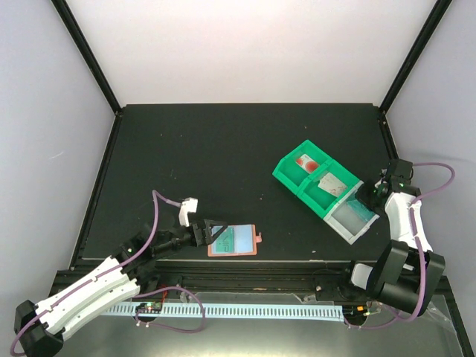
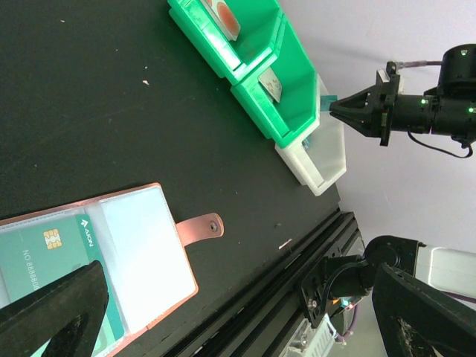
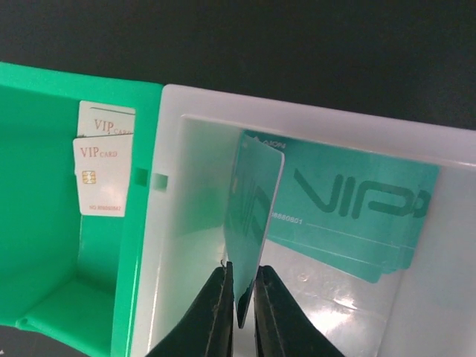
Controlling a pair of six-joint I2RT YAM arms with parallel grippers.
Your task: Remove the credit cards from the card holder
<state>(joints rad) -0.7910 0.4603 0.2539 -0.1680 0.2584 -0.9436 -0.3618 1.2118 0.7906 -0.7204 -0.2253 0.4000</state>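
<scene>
My left tool (image 1: 214, 232) is released, fingers spread wide. The card holder (image 1: 235, 239) lies open and flat on the bench (image 1: 223, 149), under the tool and just ahead of it. From the left wrist I see one finger (image 2: 56, 312) over the near corner of the holder, but I cannot tell whether it presses down. A teal card with a chip (image 2: 44, 249) sits in the pocket under that finger. The pale blue pocket (image 2: 141, 245) lies beyond it, and the snap tab (image 2: 199, 227) sticks out on the side away from the tool.

My right tool (image 3: 243, 274) is well apart from all that. It is clenched on a teal credit card (image 3: 254, 201), held upright on edge between the fingertips. Directly below the tool is the white bin (image 3: 171, 193), where more teal cards (image 3: 357, 216) lie flat just behind the held one. To the tool's left the green bin (image 3: 44, 245) adjoins the white one, and two white VIP cards (image 3: 100, 178) lie in its nearest compartment.
</scene>
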